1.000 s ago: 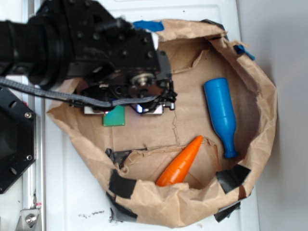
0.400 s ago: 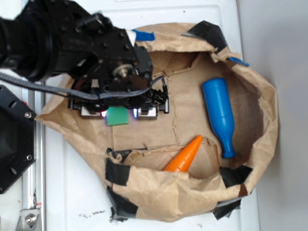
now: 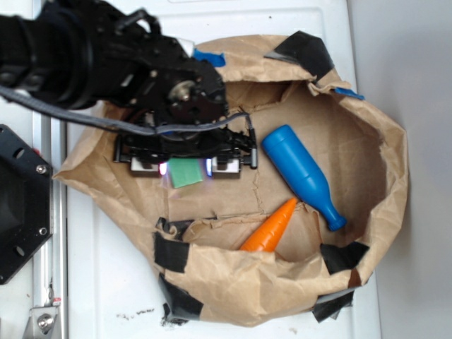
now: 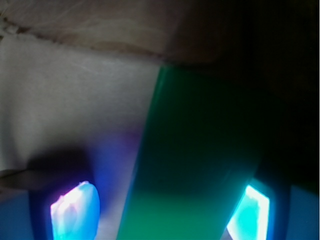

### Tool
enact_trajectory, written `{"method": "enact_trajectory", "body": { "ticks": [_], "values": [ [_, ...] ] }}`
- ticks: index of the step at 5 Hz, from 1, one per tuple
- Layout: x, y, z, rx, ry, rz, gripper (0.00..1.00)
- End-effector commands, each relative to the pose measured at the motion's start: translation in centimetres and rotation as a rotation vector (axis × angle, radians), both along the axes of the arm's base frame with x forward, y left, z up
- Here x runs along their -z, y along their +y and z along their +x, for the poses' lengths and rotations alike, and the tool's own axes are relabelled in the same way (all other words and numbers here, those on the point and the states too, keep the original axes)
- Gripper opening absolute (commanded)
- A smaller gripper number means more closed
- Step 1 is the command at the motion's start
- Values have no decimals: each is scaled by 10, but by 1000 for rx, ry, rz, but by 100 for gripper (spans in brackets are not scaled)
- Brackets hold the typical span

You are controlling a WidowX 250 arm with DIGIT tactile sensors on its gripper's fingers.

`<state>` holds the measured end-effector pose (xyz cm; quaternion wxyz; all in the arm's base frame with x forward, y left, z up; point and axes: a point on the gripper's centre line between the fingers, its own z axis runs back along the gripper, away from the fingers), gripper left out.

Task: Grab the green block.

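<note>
Torn brown paper bag spread open on white table, black arm above its left side. Gripper open around green block, fingers at both sides; blue bottle and orange carrot off right.

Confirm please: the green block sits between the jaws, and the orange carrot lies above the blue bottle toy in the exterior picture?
Not quite. In the exterior view the orange carrot lies below the blue bottle toy, near the bag's lower edge. The green block does sit between the jaws.
</note>
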<state>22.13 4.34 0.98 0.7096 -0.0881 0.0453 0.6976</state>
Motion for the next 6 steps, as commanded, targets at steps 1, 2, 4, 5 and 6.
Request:
{"method": "enact_trajectory", "body": {
  "ticks": [1, 2, 4, 5, 6],
  "values": [
    [2, 8, 5, -49, -1, -16, 0],
    [0, 9, 8, -58, 0, -18, 0],
    [-18, 12, 20, 64, 27, -20, 0],
    [-33, 18, 27, 207, -31, 51, 0],
    [-54, 17, 27, 322, -75, 65, 0]
  ]
}}
